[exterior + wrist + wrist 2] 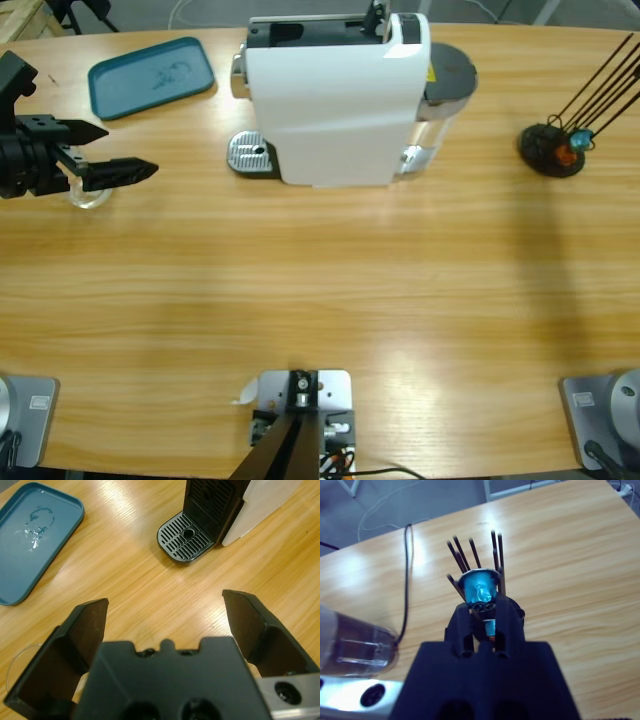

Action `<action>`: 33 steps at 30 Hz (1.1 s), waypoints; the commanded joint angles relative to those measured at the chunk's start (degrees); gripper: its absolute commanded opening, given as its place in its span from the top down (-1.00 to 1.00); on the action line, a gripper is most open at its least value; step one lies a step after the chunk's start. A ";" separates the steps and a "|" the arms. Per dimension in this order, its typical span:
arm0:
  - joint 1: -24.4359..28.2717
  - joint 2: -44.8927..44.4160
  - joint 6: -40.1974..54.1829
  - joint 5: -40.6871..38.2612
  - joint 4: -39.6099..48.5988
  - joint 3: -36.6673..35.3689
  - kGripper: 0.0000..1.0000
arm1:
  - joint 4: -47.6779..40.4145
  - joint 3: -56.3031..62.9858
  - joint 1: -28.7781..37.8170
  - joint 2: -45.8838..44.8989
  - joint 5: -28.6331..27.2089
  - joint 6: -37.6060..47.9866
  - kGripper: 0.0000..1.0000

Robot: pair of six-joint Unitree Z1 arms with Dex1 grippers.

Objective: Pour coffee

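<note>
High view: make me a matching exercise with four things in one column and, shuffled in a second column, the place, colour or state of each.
Things
1. tray
2. coffee machine
3. rack of black rods
4. left gripper

Descriptions
A. open, at the picture's left edge
B. dark, at the right side
C. teal, at the upper left
D. white, at the top middle

Pairs: 1-C, 2-D, 3-B, 4-A
</note>
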 commanded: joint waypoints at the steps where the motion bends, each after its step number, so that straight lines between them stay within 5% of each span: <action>1: -0.53 0.23 -0.71 0.80 -1.91 1.98 -1.00 | 9.05 -7.23 3.46 -8.20 -2.11 0.61 1.00; 5: -3.19 -0.61 -0.76 1.38 -2.74 0.72 -1.00 | 10.29 -7.88 7.17 -9.66 6.58 -2.54 1.00; 10: -5.37 -1.07 -0.11 2.82 -2.61 -0.83 -1.00 | 12.70 -11.49 27.07 0.78 17.21 -16.85 1.00; 14: -5.37 -3.66 2.08 2.36 -0.63 -1.62 -1.00 | 16.39 -20.52 34.49 9.91 21.01 -27.92 1.00; 21: -5.37 -6.17 1.75 2.66 -0.22 0.23 -1.00 | 25.27 -40.09 44.80 23.12 21.92 -34.72 1.00; 33: -5.37 -9.23 1.31 2.98 0.39 2.09 -1.00 | 26.18 -56.12 42.96 38.35 18.16 -39.58 1.00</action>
